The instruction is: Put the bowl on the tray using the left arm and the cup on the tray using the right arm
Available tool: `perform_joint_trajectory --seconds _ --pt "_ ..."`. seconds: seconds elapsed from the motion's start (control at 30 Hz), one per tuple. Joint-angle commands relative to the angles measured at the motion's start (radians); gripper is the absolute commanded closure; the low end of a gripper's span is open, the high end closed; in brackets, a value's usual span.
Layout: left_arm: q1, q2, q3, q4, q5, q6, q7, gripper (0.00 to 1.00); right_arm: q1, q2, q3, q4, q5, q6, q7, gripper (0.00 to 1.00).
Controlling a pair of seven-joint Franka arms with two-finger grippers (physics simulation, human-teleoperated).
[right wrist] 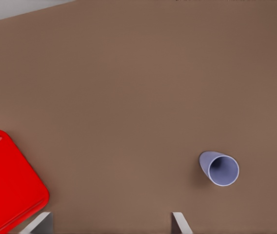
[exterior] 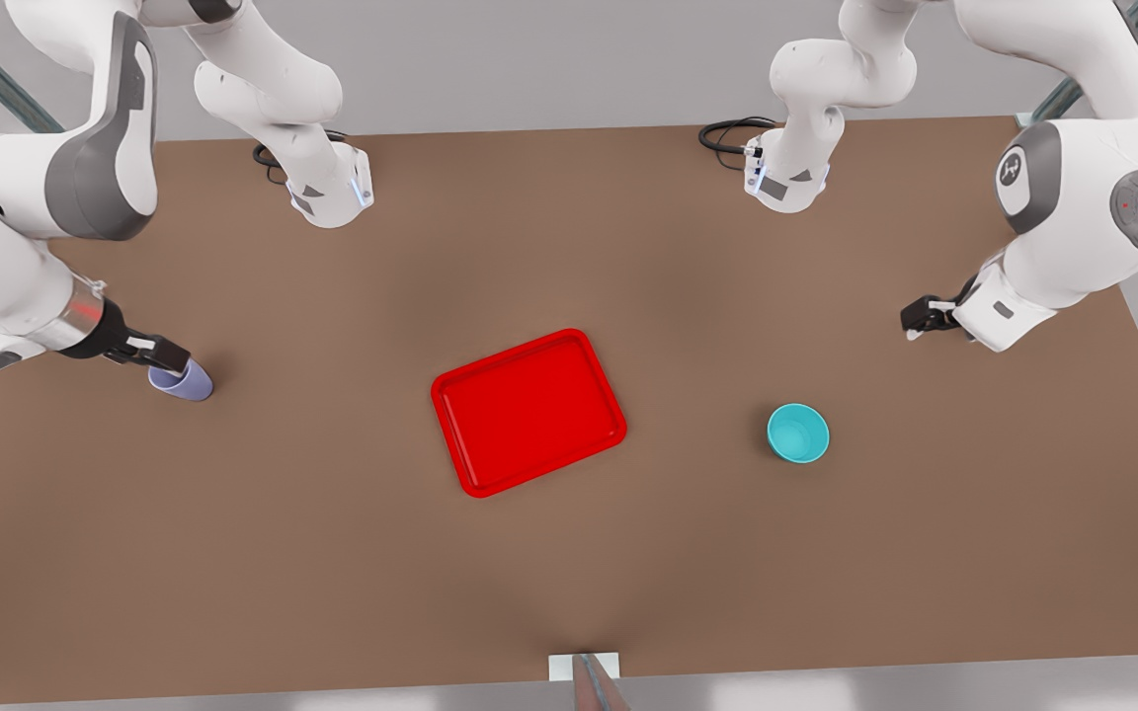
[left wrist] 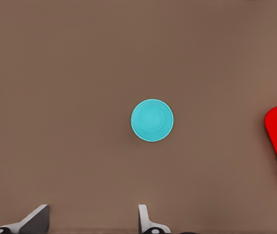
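The right gripper (exterior: pixel 162 357) hangs at the front view's left with its jaws spread and empty, and the cup (exterior: pixel 184 380) stands upright on the table (exterior: pixel 569 573) just beside and below the fingertips — in the right wrist view it sits ahead of the fingers and off to one side, not between them. The left gripper (exterior: pixel 917 318), jaws likewise spread, hovers at the front view's right, with the bowl (exterior: pixel 798 433) well apart from it toward the tray (exterior: pixel 470 395). The tray lies bare at the table's centre — the right arm looks nearer its grasp.
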Motion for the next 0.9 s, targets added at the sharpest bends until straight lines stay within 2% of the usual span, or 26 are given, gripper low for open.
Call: perform_joint_trajectory --seconds 0.0,0.03,0.1,0.17,0.2,0.27,0.47,0.53,0.57,0.73,0.87 --pt "-0.003 0.002 0.000 0.000 0.010 0.000 0.000 0.00 0.002 0.000 0.002 0.000 0.000 0.000 0.000 0.00" --pt "-0.001 0.011 -0.002 -0.008 0.010 0.000 -0.003 0.00 0.002 0.000 0.002 0.000 0.000 -0.002 -0.002 0.00" --pt "0.004 0.175 -0.002 -0.029 -0.059 0.029 -0.001 0.00 0.004 -0.002 0.002 0.000 0.000 -0.002 -0.002 0.00" --pt "0.008 0.396 -0.002 -0.032 -0.190 0.253 0.016 0.00 0.004 -0.005 0.002 -0.002 0.000 -0.003 -0.005 0.00" --pt "0.013 0.444 -0.008 -0.051 -0.222 0.330 0.042 0.00 0.004 -0.005 0.003 -0.002 0.000 -0.003 -0.006 0.00" --pt "0.039 0.508 -0.011 -0.109 -0.295 0.429 0.181 0.00 -0.001 -0.005 0.000 -0.002 0.000 -0.003 -0.110 0.00" --pt "0.046 0.599 -0.011 -0.101 -0.351 0.474 0.189 0.00 -0.002 0.000 -0.003 0.003 0.009 -0.006 -0.115 0.00" --pt "0.045 0.603 -0.011 -0.101 -0.349 0.472 0.188 0.52 -0.002 0.000 -0.003 0.003 0.008 -0.006 -0.115 0.00" --pt "0.045 0.603 -0.011 -0.100 -0.348 0.468 0.188 0.68 -0.002 0.000 -0.003 0.003 0.008 -0.006 -0.115 0.00" --pt "0.045 0.603 -0.009 -0.100 -0.348 0.460 0.180 0.79 -0.001 0.001 -0.001 0.009 0.005 -0.003 -0.117 0.00" --pt "0.045 0.613 -0.009 -0.100 -0.349 0.476 0.174 0.79 -0.004 0.001 -0.003 0.005 0.012 -0.002 -0.196 0.00"
